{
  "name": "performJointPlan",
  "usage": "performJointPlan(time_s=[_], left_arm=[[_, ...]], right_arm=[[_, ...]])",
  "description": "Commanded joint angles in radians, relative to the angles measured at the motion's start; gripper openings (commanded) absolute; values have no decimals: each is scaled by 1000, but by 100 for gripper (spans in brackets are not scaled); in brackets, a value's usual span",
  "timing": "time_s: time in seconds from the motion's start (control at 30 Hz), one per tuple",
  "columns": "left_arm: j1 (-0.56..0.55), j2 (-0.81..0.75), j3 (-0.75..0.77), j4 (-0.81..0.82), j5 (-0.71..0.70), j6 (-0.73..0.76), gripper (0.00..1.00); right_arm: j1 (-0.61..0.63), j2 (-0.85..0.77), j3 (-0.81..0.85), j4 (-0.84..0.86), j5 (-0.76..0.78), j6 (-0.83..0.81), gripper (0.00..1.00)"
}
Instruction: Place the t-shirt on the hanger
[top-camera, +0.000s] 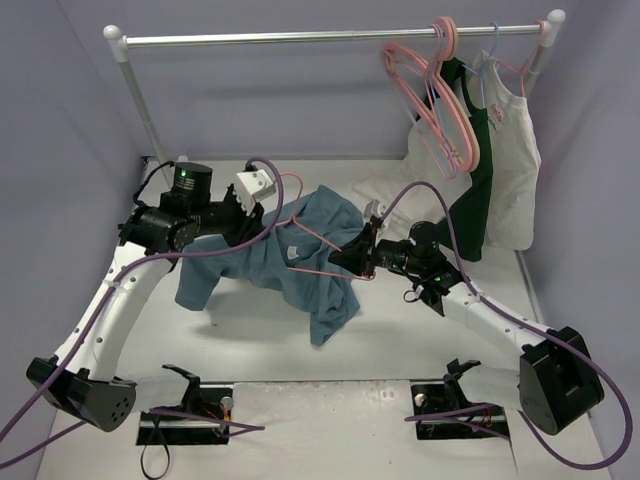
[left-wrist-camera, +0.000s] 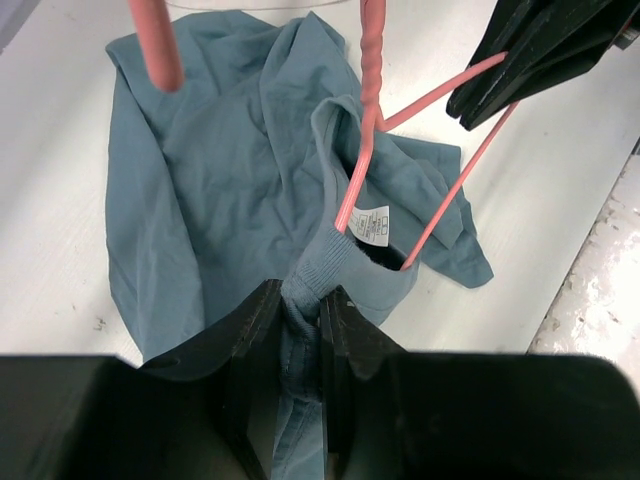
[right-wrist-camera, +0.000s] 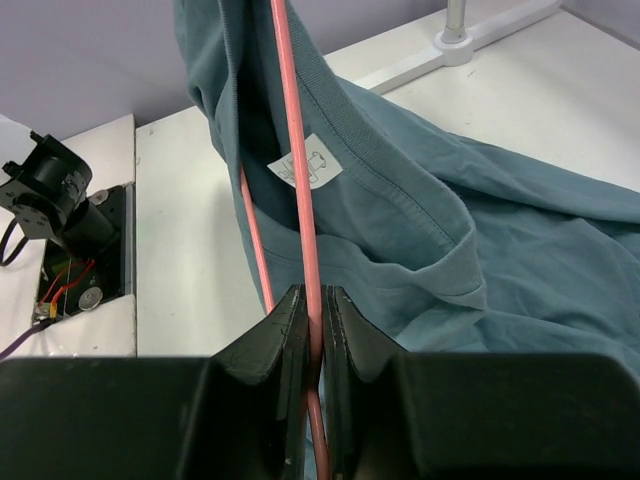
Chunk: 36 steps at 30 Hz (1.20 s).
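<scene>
The teal-blue t-shirt (top-camera: 300, 255) hangs bunched above the table between my two arms. My left gripper (top-camera: 268, 222) is shut on its ribbed collar, seen in the left wrist view (left-wrist-camera: 305, 300). A thin pink hanger (top-camera: 318, 240) passes into the neck opening beside the white label (left-wrist-camera: 372, 224). My right gripper (top-camera: 352, 252) is shut on one pink hanger bar (right-wrist-camera: 300, 180), its jaws pinching the bar (right-wrist-camera: 316, 310). The shirt (right-wrist-camera: 480, 220) lies behind that bar, with its label (right-wrist-camera: 305, 165) showing. The far end of the hanger is hidden inside the cloth.
A clothes rail (top-camera: 330, 38) spans the back. Several spare pink hangers (top-camera: 435, 100), a dark green garment (top-camera: 478, 190) and a white sleeveless top (top-camera: 515, 170) hang at its right end. Two small fixtures (top-camera: 190, 410) (top-camera: 460, 410) sit at the near edge.
</scene>
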Motion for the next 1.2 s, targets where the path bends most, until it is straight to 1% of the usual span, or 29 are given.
performJointPlan(time_s=[0.0,0.23,0.6,0.73,0.77,0.8,0.83,0.87,0.9,0.93,0.97,1.0,1.1,1.17], left_arm=[[-5,-16,18,106,114,-87,1],[-5,14,15,92,155,-90,14],[-5,58,47,50,236,-79,25],[-5,66,50,43,239,-78,24],[-5,66,47,41,239,-76,13],[-5,63,46,43,236,-76,7],[-5,57,38,43,226,-73,3],[-5,52,34,44,218,-71,0],[-5,47,28,44,206,-70,0],[-5,37,15,46,195,-67,0],[-5,29,6,46,172,-65,0],[-5,21,-2,46,161,-65,0],[-5,-9,-40,61,111,-65,0],[-5,-38,-81,69,85,-67,0]], right_arm=[[4,14,80,142,29,19,0],[5,41,111,159,-11,25,1],[5,48,131,157,-46,4,4],[5,57,140,156,-45,8,4],[5,57,141,148,-40,5,4],[5,58,143,142,-36,4,5],[5,57,146,119,-13,-1,7],[5,55,149,104,9,-6,11],[5,51,151,87,33,-9,22],[4,48,157,41,62,-13,28],[4,43,164,18,128,-15,35],[4,38,168,-4,168,-15,46],[4,5,186,-77,306,4,55],[4,-5,216,-145,369,22,57]])
